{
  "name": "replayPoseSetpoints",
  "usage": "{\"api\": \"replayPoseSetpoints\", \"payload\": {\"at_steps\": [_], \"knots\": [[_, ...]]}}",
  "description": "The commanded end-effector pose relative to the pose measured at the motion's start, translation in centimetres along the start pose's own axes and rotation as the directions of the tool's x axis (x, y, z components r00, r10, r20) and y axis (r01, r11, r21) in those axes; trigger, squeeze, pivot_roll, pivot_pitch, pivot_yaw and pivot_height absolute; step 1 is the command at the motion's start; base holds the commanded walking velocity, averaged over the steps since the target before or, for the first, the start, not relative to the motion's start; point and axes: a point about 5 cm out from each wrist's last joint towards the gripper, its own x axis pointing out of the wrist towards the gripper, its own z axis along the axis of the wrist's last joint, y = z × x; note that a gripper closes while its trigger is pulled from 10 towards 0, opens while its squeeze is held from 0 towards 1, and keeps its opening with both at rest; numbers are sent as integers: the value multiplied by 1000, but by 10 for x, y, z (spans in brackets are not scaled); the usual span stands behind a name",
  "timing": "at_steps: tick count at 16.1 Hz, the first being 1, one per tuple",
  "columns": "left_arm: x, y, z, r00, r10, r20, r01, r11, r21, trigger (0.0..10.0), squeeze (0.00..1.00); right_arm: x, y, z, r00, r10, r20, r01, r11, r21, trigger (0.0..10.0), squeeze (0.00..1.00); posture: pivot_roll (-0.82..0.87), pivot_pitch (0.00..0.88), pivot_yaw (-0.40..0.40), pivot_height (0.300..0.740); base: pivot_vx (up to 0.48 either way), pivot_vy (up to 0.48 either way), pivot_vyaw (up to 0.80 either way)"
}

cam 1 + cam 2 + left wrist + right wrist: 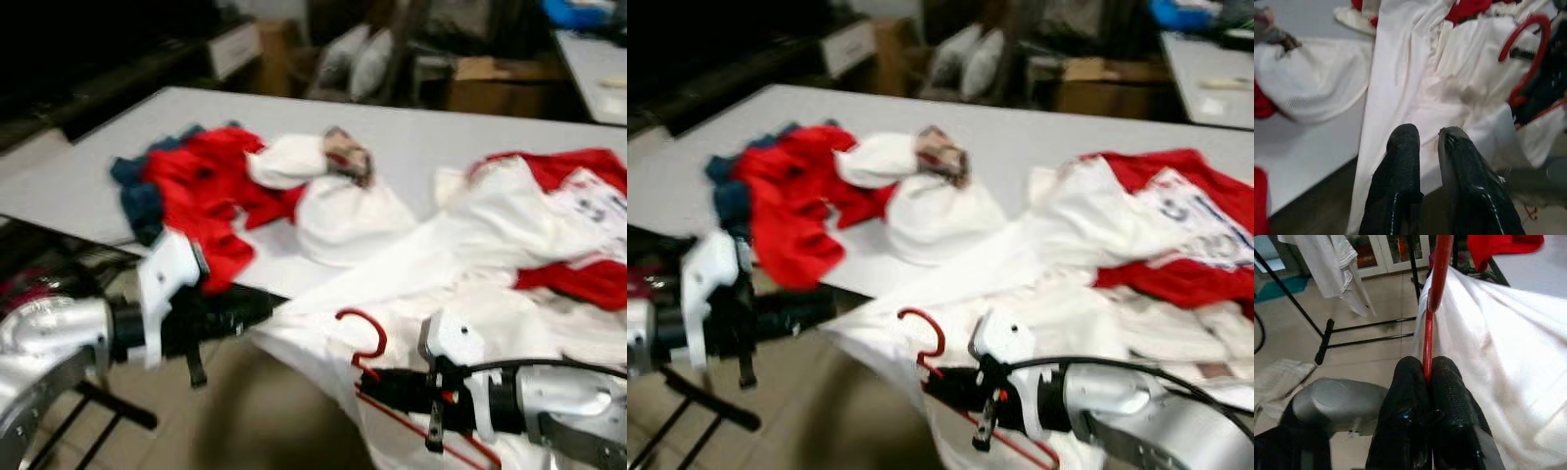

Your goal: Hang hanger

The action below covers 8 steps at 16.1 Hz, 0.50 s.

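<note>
The right claw [1427, 377] pinches the red hanger [364, 343] by its neck — light, stiff, likely slippery — in front of a white garment [411, 294] draping off the table [88, 166]. The left claw [1427, 142], nearly closed, grips nothing.

big white table [411, 137] strewn with red and white laundry spreads out past the claws, cardboard boxes [490, 83] and pillows [355, 61] sit in the dim back of the room, and below there's beige tile floor [1376, 308] with a black rack's legs [1327, 340]
</note>
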Motion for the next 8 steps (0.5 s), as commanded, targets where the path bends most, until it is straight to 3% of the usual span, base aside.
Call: {"api": "replayPoseSetpoints", "payload": {"at_steps": [1, 8], "knots": [[1, 2, -8, 998, 39, -39, -39, 999, -1, 10000, 0, 3, 5, 2, 999, 17, 39, -17, 1000, -8, 10000, 0, 23, 8, 90, 740, 0, 0, 800], [11, 8, -7, 997, 82, 11, -82, 997, 15, 10000, 0, 4, 7, -7, 998, -7, 55, 6, 1000, 18, 10000, 0, 25, 0, 97, 740, 0, 0, 800]]}}
